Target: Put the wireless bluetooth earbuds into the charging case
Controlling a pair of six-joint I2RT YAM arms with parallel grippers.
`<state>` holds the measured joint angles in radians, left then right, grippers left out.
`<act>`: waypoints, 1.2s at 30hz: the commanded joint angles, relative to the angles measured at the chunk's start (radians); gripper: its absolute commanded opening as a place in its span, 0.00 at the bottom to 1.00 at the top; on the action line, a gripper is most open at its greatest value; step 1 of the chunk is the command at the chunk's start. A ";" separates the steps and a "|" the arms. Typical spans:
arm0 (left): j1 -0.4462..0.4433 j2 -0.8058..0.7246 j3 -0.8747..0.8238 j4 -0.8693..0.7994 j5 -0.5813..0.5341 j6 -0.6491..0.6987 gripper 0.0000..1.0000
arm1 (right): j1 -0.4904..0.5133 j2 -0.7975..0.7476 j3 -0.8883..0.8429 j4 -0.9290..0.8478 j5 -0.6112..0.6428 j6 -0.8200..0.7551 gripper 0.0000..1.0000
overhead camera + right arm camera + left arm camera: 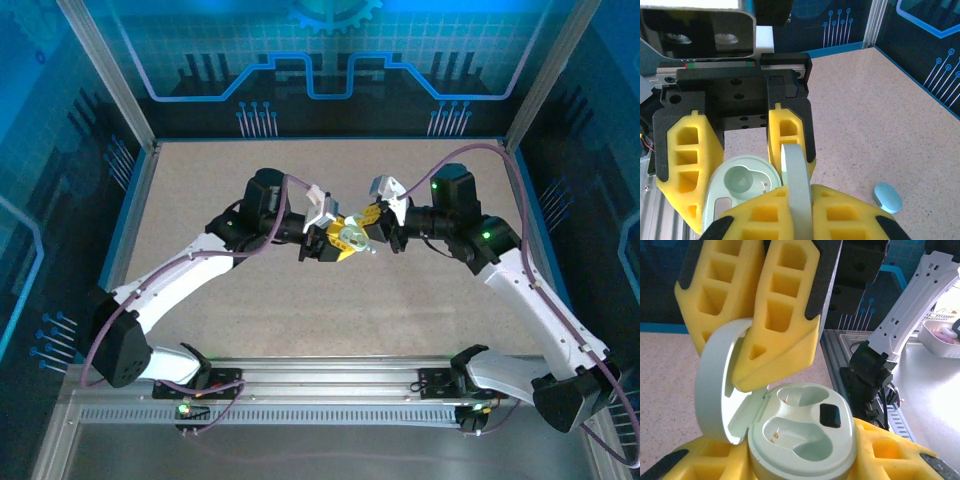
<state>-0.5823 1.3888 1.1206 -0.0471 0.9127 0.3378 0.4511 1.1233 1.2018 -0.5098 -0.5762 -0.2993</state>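
Observation:
The pale green charging case (805, 435) hangs open above the table's middle (350, 237), held between both arms. My left gripper (800, 467) is opening around its base, one yellow foam finger (890, 450) on each side. Both wells in the base (740, 185) are empty. The lid (796, 185) stands upright on its hinge, and my right gripper (797, 212) is shut on the lid's rim. In the left wrist view the right gripper (732, 360) reaches down over the lid (715, 385). The earbuds are out of view.
A pale blue oval pebble-shaped case (887, 197) lies on the speckled table right of the grippers. A white dish (940, 337) holding a pink piece, too blurred to name, sits on the metal ledge by the right arm's base (870, 370).

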 commanded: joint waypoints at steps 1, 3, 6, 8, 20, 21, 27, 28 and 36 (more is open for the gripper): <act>-0.005 -0.004 0.009 0.011 -0.016 0.004 0.46 | 0.007 -0.005 0.039 -0.011 -0.023 -0.012 0.06; -0.005 -0.002 0.005 0.022 -0.014 -0.010 0.51 | 0.007 -0.010 0.032 0.006 -0.013 -0.002 0.06; -0.005 0.004 -0.002 0.060 -0.008 -0.058 0.58 | 0.010 -0.018 0.022 0.028 0.006 0.007 0.06; -0.006 0.009 -0.004 0.085 -0.002 -0.088 0.61 | 0.011 -0.025 0.011 0.045 0.024 0.009 0.06; -0.016 0.032 0.015 0.077 -0.012 -0.102 0.65 | 0.033 -0.054 -0.021 0.093 0.112 0.020 0.07; -0.019 0.030 0.015 0.082 -0.018 -0.103 0.65 | 0.034 -0.054 -0.021 0.091 0.113 0.019 0.07; -0.028 0.033 0.021 0.092 -0.044 -0.116 0.65 | 0.050 -0.053 -0.021 0.086 0.135 0.007 0.07; -0.029 0.035 0.019 0.095 -0.044 -0.117 0.64 | 0.053 -0.053 -0.021 0.085 0.138 0.004 0.07; -0.031 0.035 0.018 0.093 -0.059 -0.117 0.60 | 0.066 -0.056 -0.022 0.092 0.162 -0.009 0.08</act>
<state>-0.6052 1.4120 1.1198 0.0349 0.8642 0.2337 0.4995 1.0863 1.1912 -0.4408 -0.4290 -0.2901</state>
